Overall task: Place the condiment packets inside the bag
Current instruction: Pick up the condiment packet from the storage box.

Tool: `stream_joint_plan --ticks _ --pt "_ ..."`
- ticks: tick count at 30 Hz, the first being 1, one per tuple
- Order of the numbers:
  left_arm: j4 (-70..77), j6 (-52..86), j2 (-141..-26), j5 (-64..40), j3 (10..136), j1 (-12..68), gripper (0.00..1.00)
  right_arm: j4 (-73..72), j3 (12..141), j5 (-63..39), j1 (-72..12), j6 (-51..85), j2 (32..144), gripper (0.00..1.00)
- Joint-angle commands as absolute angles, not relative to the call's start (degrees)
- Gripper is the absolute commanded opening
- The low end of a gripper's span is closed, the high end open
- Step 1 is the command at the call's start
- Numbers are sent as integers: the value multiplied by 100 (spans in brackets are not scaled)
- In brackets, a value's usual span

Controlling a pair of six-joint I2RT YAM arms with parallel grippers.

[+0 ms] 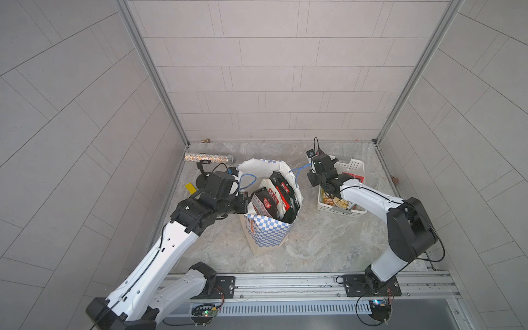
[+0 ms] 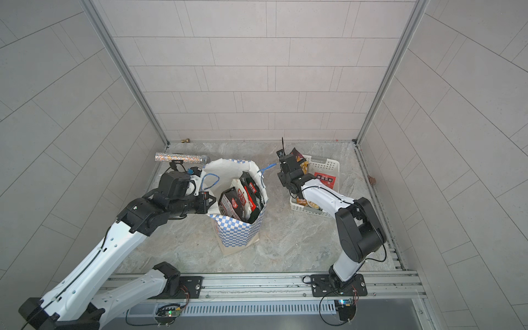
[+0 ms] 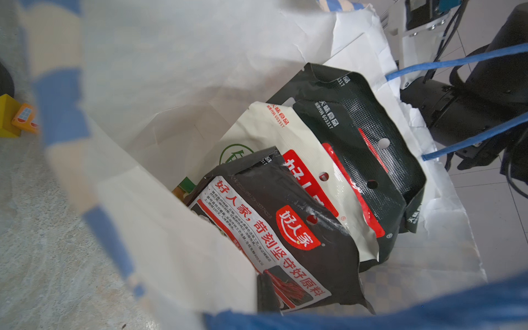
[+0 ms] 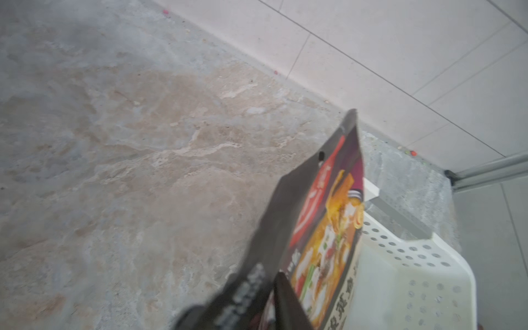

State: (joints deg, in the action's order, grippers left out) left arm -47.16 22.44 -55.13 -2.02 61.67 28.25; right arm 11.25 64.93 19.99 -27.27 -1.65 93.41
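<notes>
Black pouch (image 4: 323,228), pinched in my right pincer (image 2: 293,160), hangs by a corner of the one white basket (image 1: 353,165); two packets (image 1: 353,177) show inside it. My left pincer (image 1: 245,202) grips the rim of the bag (image 1: 268,234); four packets stand inside.

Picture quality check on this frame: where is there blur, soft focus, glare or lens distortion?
In both top views, focus is sharp, but wall tile lines bow toward the edges. In the left wrist view, the near rim of the bag is out of focus and the black packet inside is sharp, with glare on the dark packets behind the white one. In the right wrist view, the foreground packet and basket look soft.
</notes>
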Motion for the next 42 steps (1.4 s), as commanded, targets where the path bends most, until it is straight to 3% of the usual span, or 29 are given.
stream_joint_plan --ticks 1,13,21,26,35,39,42 --pt "-4407 1904 -5557 -331 6449 2821 0 1070 6497 2354 -2607 230 8851 0" --pt "-4497 1537 -6375 -1608 6969 2830 0 972 6511 1235 -1767 665 7342 0" --pt "-4674 1492 -6671 -1879 7188 2848 0 1570 7858 1147 -1728 66 7034 0" --pt "-4669 1521 -6724 -1994 7266 2851 0 1928 8871 160 -1780 -4 6948 0" --pt "-4645 1602 -6705 -2009 7148 2856 0 2509 10680 -1362 -2931 49 7251 0" --pt "-4626 1636 -6676 -1951 7137 2856 0 2398 10608 -1526 -3588 311 7272 0" --pt "-4603 1667 -6603 -1831 7118 2856 0 1909 9837 -1315 -3951 685 7011 0"
